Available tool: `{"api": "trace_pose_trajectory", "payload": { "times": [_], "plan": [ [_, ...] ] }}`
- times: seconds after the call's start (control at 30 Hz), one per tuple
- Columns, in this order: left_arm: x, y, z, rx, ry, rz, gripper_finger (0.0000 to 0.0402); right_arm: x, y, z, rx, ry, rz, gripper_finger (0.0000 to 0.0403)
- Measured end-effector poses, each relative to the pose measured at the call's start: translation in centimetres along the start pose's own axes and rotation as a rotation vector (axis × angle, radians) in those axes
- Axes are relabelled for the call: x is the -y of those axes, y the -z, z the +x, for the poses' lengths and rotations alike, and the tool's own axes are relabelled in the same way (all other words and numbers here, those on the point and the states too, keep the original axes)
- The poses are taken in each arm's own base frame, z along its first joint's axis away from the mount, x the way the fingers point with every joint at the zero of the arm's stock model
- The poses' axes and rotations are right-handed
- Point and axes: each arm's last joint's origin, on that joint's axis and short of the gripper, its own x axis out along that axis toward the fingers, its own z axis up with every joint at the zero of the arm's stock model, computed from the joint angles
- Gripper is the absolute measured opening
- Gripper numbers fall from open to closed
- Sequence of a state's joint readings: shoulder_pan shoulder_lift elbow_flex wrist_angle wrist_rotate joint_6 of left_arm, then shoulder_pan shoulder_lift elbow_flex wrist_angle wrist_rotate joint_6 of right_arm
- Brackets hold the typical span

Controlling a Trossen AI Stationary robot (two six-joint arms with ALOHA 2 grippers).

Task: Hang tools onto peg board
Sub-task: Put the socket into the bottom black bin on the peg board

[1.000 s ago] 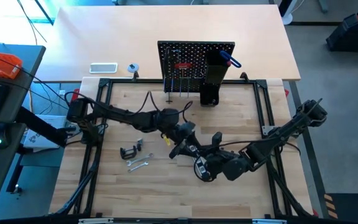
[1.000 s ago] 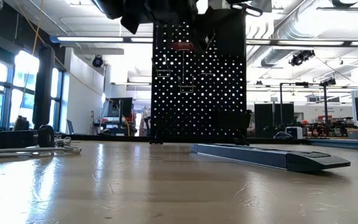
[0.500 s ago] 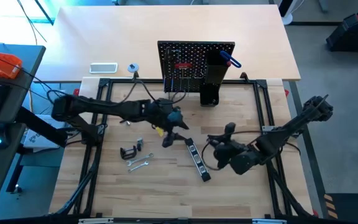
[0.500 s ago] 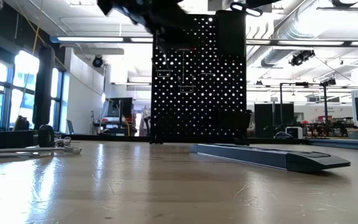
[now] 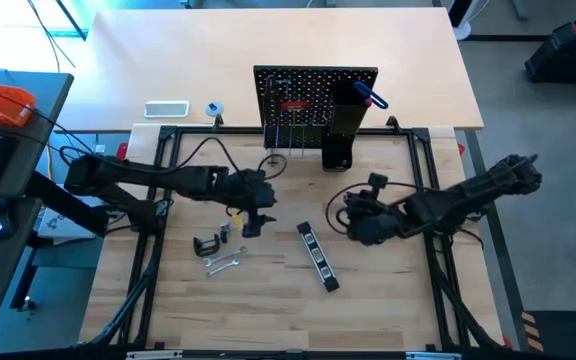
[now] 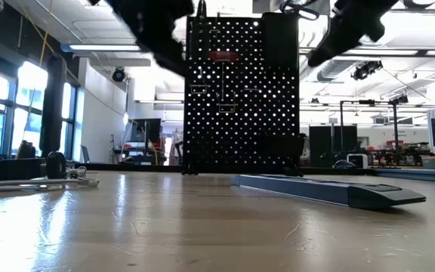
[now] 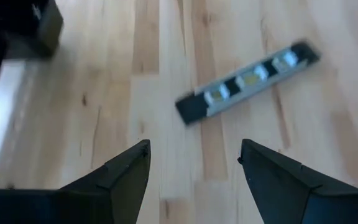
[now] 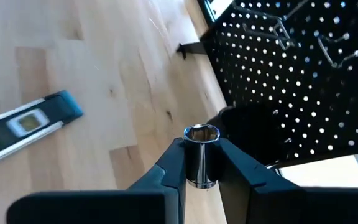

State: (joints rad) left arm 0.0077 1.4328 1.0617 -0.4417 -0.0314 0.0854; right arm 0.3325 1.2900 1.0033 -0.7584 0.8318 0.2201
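Note:
The black peg board (image 5: 315,100) stands upright at the table's far side, with a red-handled screwdriver (image 5: 293,103) on it and a blue loop-handled tool (image 5: 373,98) at the box holder (image 5: 340,130). My right gripper (image 8: 199,148) is in front of the board, shut on a small silver socket (image 8: 197,158). My left gripper (image 7: 194,149) is open and empty, above the table left of the black-and-silver bar (image 5: 318,257), which lies flat on the wood. A black C-clamp (image 5: 206,244) and a silver wrench (image 5: 223,264) lie on the table near the left gripper (image 5: 252,220). My right gripper pinches the silver socket by its round side wall (image 8: 196,167) between its two fingers. The socket's hex-opening end (image 8: 199,132) sticks out past the fingertips. The socket is lifted clear of the table.
The black frame rails (image 5: 438,200) run around the wooden work area. The peg board's feet (image 8: 188,48) stand on the wood. In the low view the board (image 6: 240,91) rises in the middle, the bar (image 6: 331,189) lies to its right and small tools (image 6: 66,177) lie at the left.
My left gripper has drawn back from the table's middle toward its left edge. My right gripper has gone from over the bar toward the far edge and the peg board. The bar, first covered by the arms, now lies in plain view.

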Motion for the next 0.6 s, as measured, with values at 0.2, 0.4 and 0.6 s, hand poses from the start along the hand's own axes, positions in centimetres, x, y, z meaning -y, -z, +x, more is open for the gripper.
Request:
{"api": "trace_pose_trajectory", "payload": {
  "times": [0.2,0.4,0.6],
  "plan": [
    [0.8,2.9,0.9,0.014,-0.001,-0.035,0.0243,0.9,0.7,2.9,-0.024,0.035,0.035,0.0051],
    [1.8,4.7,0.7,0.116,0.017,-0.043,0.0243,2.3,1.3,5.6,-0.019,0.059,0.067,0.0051],
    [3.0,5.5,-0.3,0.211,0.015,0.0,0.0243,4.5,1.6,8.1,0.0,0.083,0.124,0.0051]
  ]
}}
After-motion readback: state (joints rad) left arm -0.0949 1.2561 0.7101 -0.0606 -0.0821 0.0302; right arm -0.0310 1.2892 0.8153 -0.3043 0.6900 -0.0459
